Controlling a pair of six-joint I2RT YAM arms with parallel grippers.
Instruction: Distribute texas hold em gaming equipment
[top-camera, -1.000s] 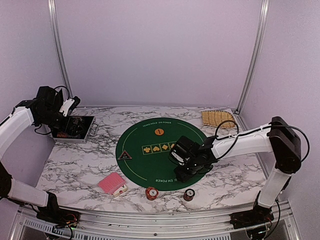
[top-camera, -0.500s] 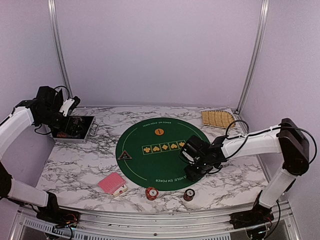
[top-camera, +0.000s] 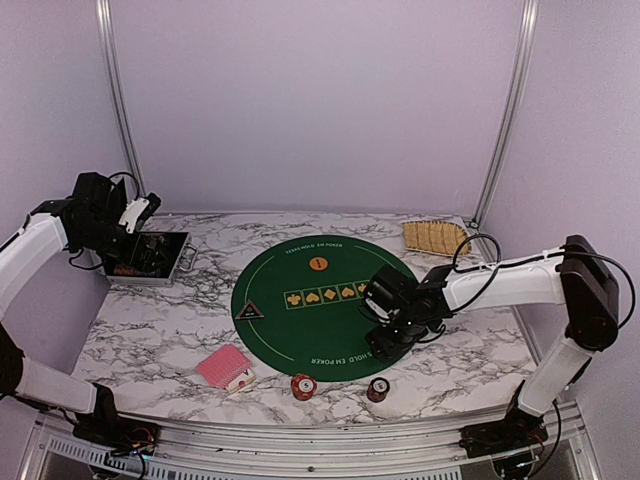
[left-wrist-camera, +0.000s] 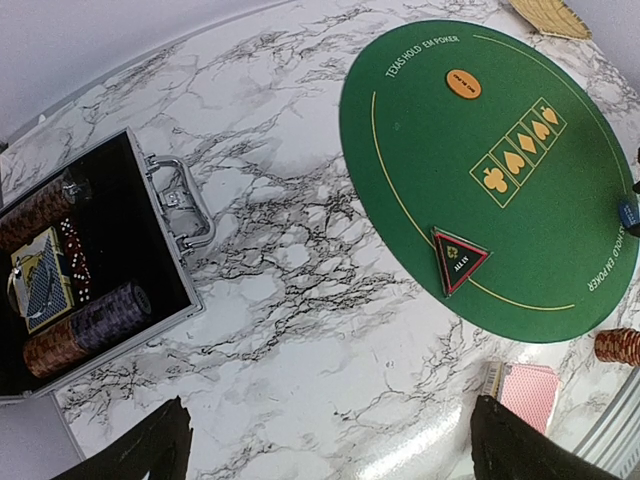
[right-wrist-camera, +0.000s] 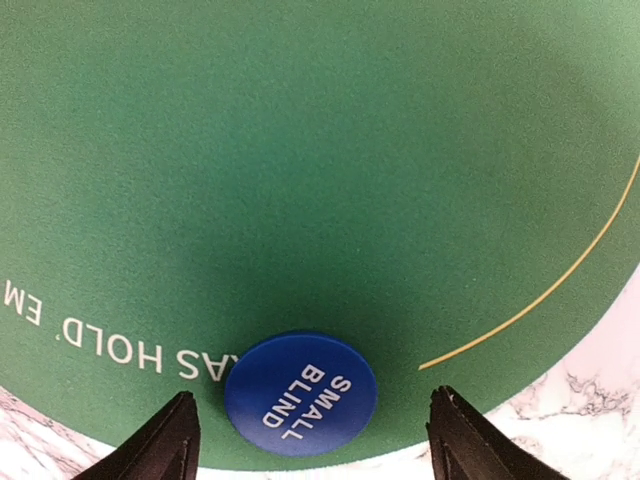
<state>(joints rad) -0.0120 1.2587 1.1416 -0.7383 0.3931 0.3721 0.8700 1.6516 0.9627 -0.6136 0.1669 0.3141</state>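
The marble tabletop (top-camera: 180, 330) carries everything. The right hand (right-wrist-camera: 312, 420) hangs low over it and the left hand (left-wrist-camera: 330, 460) is raised above its far left corner. The round green mat (top-camera: 300, 335) lies under the right hand, whose fingers reach down near the mat's near right edge.

An open metal case (top-camera: 150, 258) sits directly below the left hand. It holds rolls of chips, a boxed deck and dice. That hand is spread wide with nothing between its fingers. A woven straw tray (top-camera: 436, 237) lies well beyond the right hand, at the far right corner.

The red-backed playing cards (top-camera: 225, 368) rest on bare marble, well to the left of the right hand and nearer the arm bases. Two small chip stacks stand off the mat, just nearer than the right hand. The red and white stack (top-camera: 303, 385) is to its left, and the dark stack (top-camera: 378, 389) is almost straight below it.

The dark triangular button (left-wrist-camera: 459, 262) lies on the mat's left side, between the two hands. The orange round button (left-wrist-camera: 463, 84) sits on the mat beyond the right hand. The blue round button (right-wrist-camera: 300, 393), marked SMALL BLIND, lies flat on the mat between the right hand's fingers. That hand is open, with green showing on both sides of the button.
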